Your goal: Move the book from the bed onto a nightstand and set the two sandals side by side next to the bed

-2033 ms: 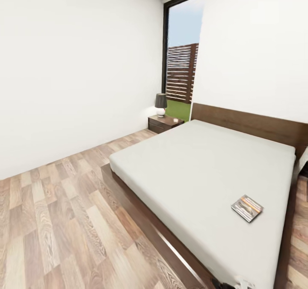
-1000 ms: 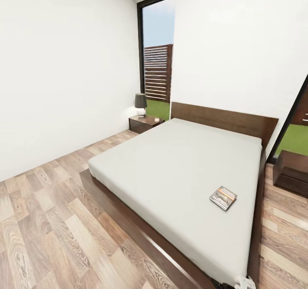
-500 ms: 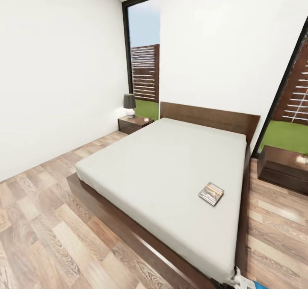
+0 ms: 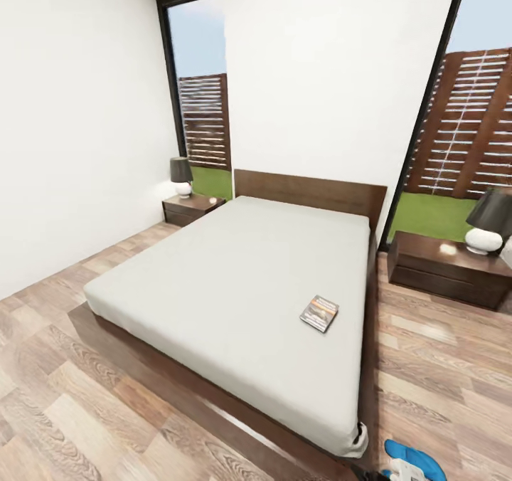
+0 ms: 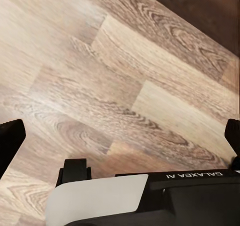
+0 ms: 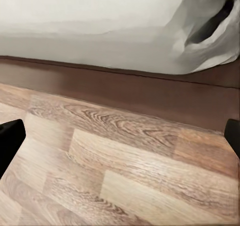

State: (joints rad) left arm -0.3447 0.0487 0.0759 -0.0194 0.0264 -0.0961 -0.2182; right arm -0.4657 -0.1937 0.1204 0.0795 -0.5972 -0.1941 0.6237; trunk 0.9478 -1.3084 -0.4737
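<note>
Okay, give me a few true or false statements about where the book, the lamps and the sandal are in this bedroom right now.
1. The book lies on the bed's mattress, toward the head view's right edge of it. True.
2. The book rests on the nightstand on the right of the head view. False: that nightstand's top carries a lamp, not the book.
3. A blue sandal lies on the floor near the bed's foot corner. True.
4. The far nightstand by the window has nothing on it. False: a dark-shaded lamp stands on it.
</note>
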